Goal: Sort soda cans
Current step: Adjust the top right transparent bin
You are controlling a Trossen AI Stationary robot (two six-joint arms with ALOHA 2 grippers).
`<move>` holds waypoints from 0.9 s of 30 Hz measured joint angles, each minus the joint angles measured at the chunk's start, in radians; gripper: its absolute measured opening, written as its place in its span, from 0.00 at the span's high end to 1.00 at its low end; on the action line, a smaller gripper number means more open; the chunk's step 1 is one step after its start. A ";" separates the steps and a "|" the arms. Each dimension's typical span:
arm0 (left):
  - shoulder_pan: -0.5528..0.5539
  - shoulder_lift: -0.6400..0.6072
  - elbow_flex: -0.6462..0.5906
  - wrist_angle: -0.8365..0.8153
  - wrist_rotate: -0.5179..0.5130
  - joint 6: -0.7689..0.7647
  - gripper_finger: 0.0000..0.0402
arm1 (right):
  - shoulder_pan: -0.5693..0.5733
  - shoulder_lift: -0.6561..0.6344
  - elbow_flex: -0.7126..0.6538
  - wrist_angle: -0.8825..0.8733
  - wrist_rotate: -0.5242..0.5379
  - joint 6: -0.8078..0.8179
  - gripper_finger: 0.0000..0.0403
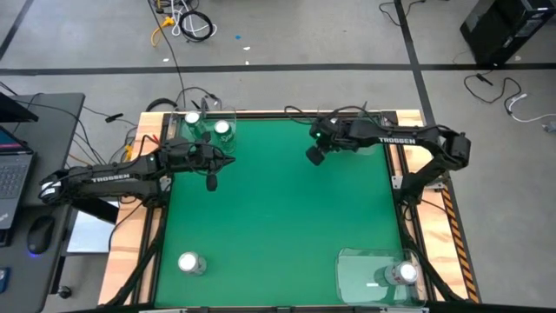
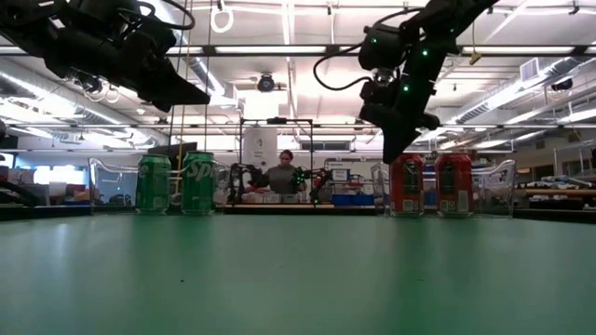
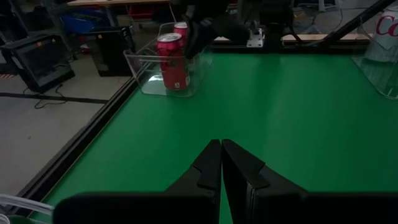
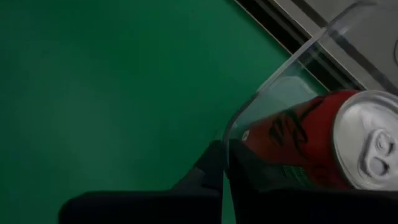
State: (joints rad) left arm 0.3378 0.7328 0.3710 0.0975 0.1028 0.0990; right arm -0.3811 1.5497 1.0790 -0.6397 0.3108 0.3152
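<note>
Two green cans [image 1: 223, 130] [image 2: 197, 183] stand upright in a clear tray at the table's far left corner. Two red cans [image 2: 407, 184] [image 3: 173, 62] stand in a clear tray at the far right, mostly hidden under my right arm in the high view. One silver can [image 1: 189, 263] stands bare on the mat near the near left corner. Another silver can [image 1: 404, 274] stands in a tray at the near right. My left gripper [image 3: 221, 163] [image 1: 212, 181] is shut and hovers beside the green cans' tray. My right gripper [image 4: 222, 171] [image 2: 389, 154] is shut, raised above the red cans' tray.
Clear trays sit at three corners: far left [image 1: 207, 117], far right [image 3: 146, 68], near right [image 1: 356, 269]. The green mat's middle [image 1: 278, 217] is bare. A wooden rim [image 1: 130, 252] frames the table, with a laptop and mouse off the left side. A person sits far behind the table [image 2: 282, 175].
</note>
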 joint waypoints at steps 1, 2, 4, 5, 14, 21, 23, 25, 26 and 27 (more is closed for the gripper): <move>0.000 0.000 0.000 0.000 0.000 0.000 0.95 | 0.004 0.000 0.000 -0.001 -0.004 -0.012 0.99; 0.000 0.000 0.000 0.000 0.000 0.000 0.95 | 0.008 0.000 0.000 -0.004 -0.014 -0.022 0.98; 0.000 0.000 0.000 0.001 0.000 0.000 0.95 | 0.018 -0.002 0.000 -0.014 -0.042 -0.038 0.97; 0.000 0.000 0.000 0.000 0.000 -0.001 0.95 | 0.025 -0.003 0.000 -0.021 -0.057 -0.050 0.97; 0.000 0.000 0.000 0.000 0.001 -0.002 0.95 | 0.088 -0.050 0.002 -0.189 -0.144 -0.092 0.99; 0.000 0.000 0.000 0.001 0.001 -0.002 0.95 | 0.122 -0.138 -0.004 -0.315 -0.176 -0.093 0.99; 0.000 0.000 0.000 0.001 0.001 -0.002 0.95 | 0.125 -0.153 -0.004 -0.327 -0.177 -0.087 0.98; 0.000 0.000 0.000 0.001 0.001 -0.005 0.95 | 0.129 -0.163 -0.004 -0.327 -0.183 -0.077 0.97; 0.000 0.000 0.000 0.000 0.002 -0.006 0.95 | 0.133 -0.170 -0.004 -0.320 -0.186 -0.067 0.95; 0.000 0.000 0.000 0.001 0.002 -0.006 0.95 | 0.137 -0.179 -0.003 -0.318 -0.185 -0.054 0.94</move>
State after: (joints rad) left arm 0.3378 0.7327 0.3710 0.0982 0.1043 0.0929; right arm -0.2436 1.3710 1.0764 -0.9574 0.1257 0.2609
